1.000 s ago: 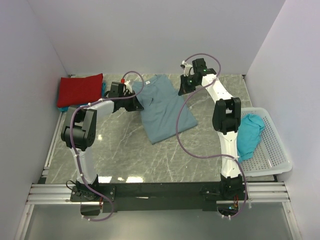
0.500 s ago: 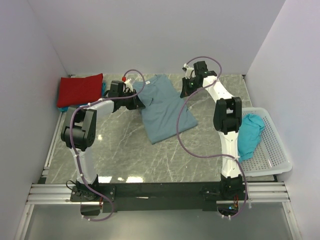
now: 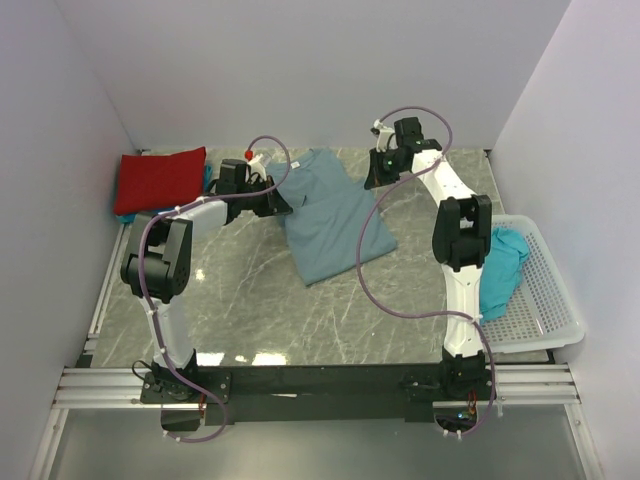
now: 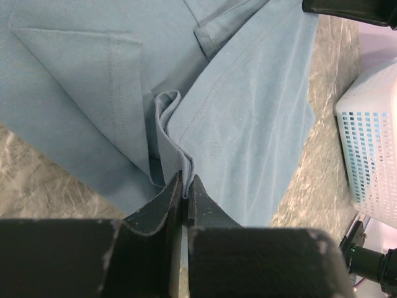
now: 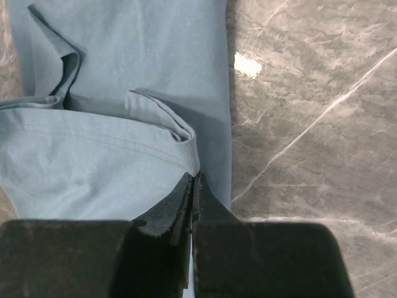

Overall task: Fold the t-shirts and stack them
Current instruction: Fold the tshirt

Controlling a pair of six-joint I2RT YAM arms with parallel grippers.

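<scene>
While left gripper (image 4: 184,180) and right gripper (image 5: 193,180) clamp the slate-blue t-shirt (image 3: 330,215), you're likely mid-fold; next, open both to release the shirt.

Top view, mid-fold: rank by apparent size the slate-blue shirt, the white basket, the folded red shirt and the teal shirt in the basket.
1. slate-blue shirt and white basket: they look about alike, so I won't rank them.
2. red shirt.
3. teal shirt, partly hidden behind the right arm.
</scene>
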